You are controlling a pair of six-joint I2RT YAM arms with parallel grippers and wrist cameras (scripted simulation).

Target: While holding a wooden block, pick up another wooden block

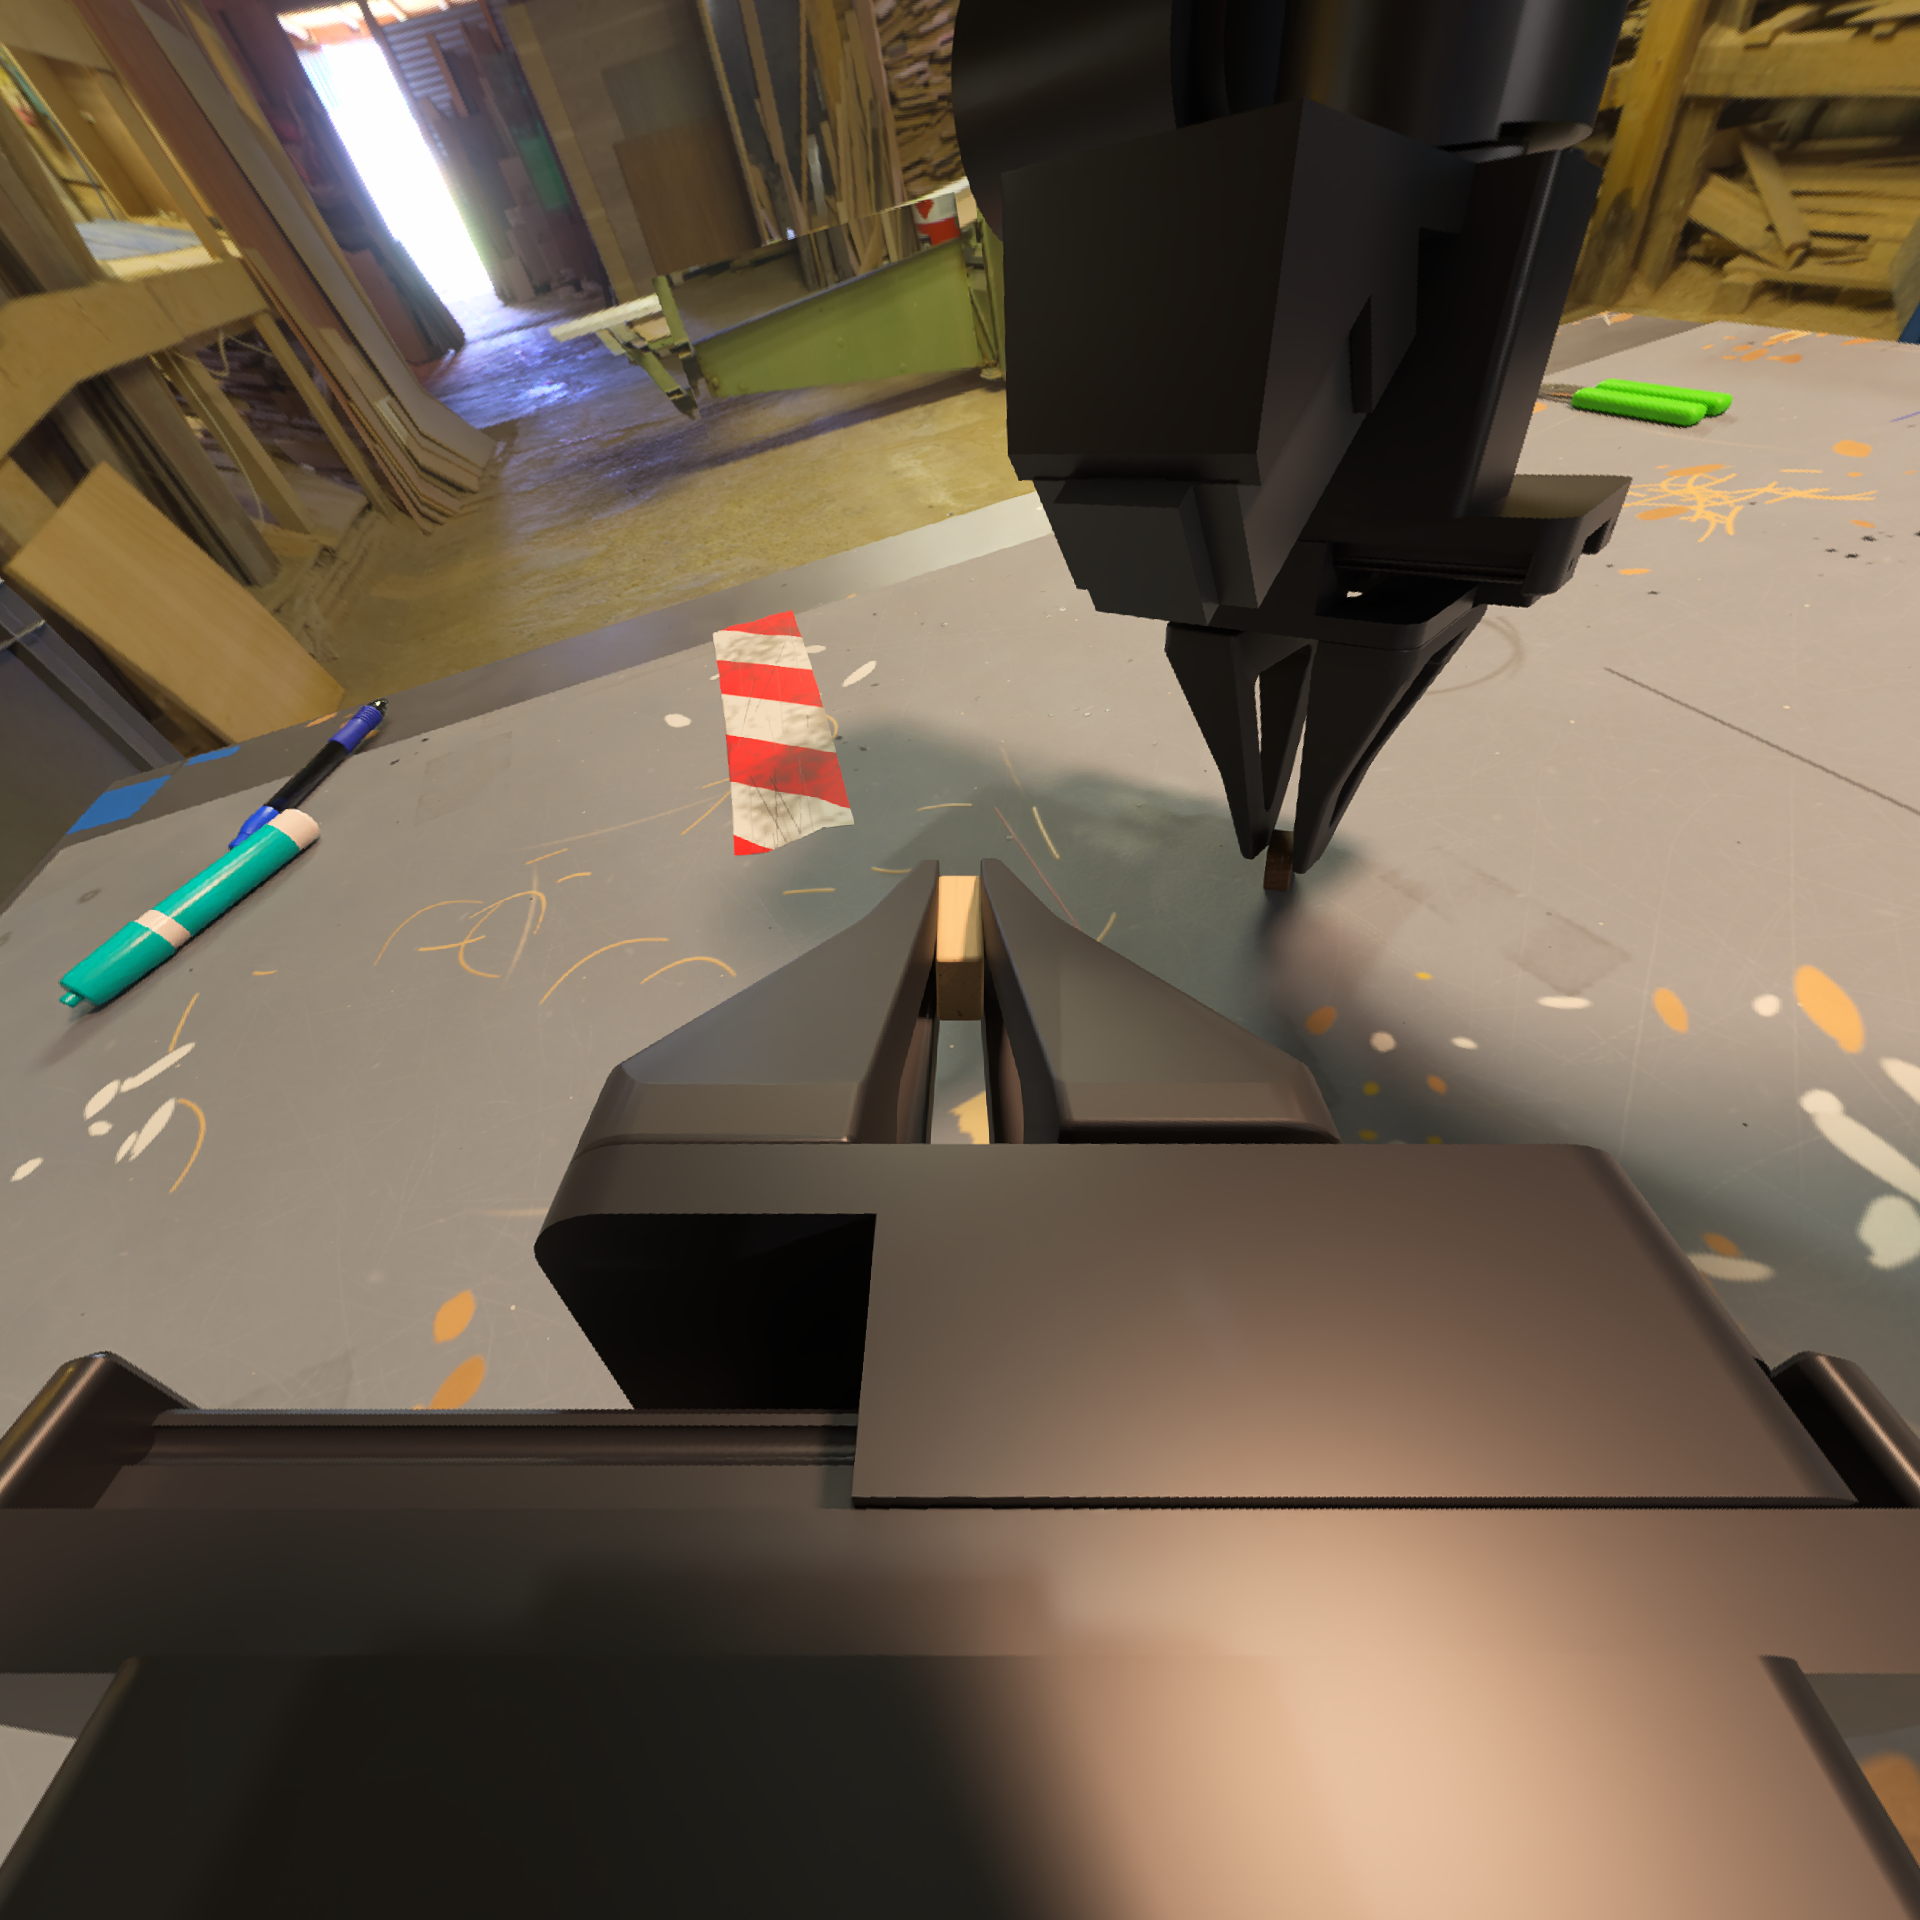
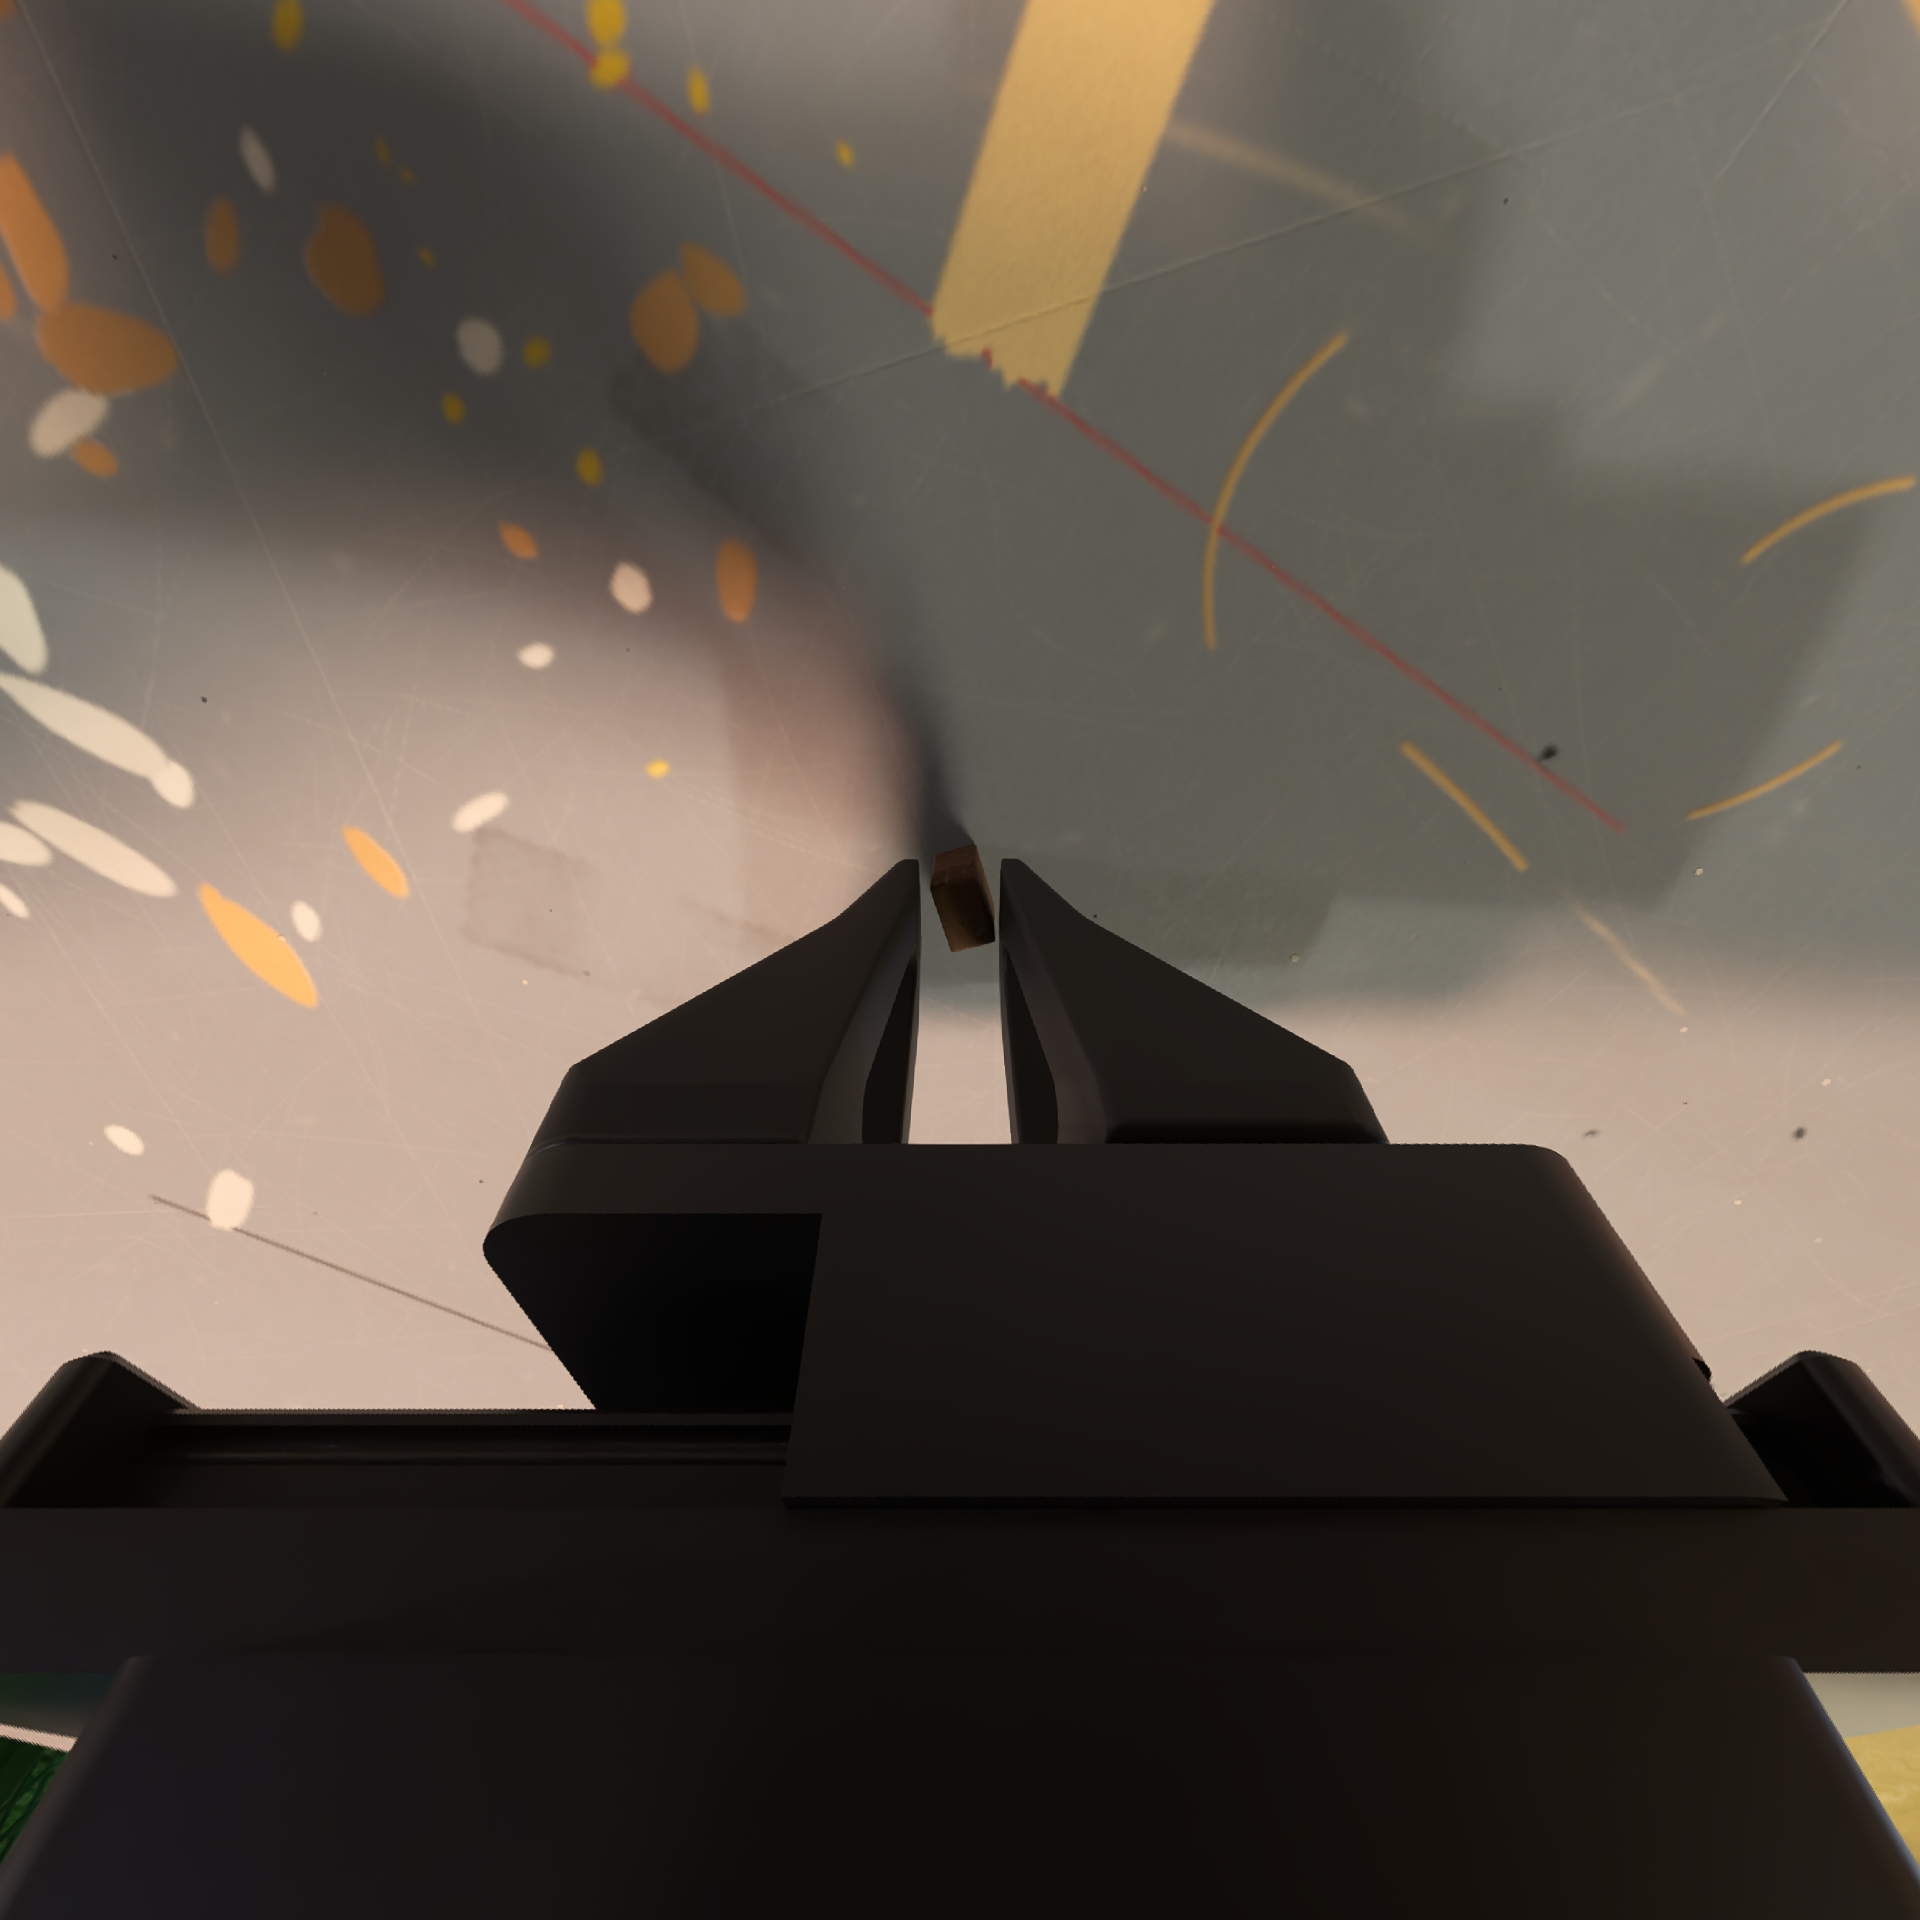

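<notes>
A pale wooden block (image 1: pixel 958 945) sits pinched between the two fingers of the left gripper (image 1: pixel 958 878), its light end showing in the narrow slot between them. The gripper hangs above the grey table (image 1: pixel 520 1091), which is flecked with orange and white paint marks.

Just to the right and a little farther off, the right gripper (image 1: pixel 1276 847) points straight down at the table. A darker brown block (image 1: pixel 1278 862) stands between its fingertips, low against the tabletop. In the right wrist view the same brown block (image 2: pixel 960 900) lies in the gap of the right gripper (image 2: pixel 960 878), close to the left finger with a sliver of space on the right; whether the fingers actually press it, I cannot tell.

Farther out on the table, a red-and-white striped strip (image 1: pixel 781 732) lies flat beyond the left gripper. At the far left, a teal marker (image 1: pixel 192 909) lies beside a blue pen (image 1: pixel 312 769). At the far right lies a bright green object (image 1: pixel 1652 401). A yellow tape strip (image 2: pixel 1070 187) shows in the right wrist view.
</notes>
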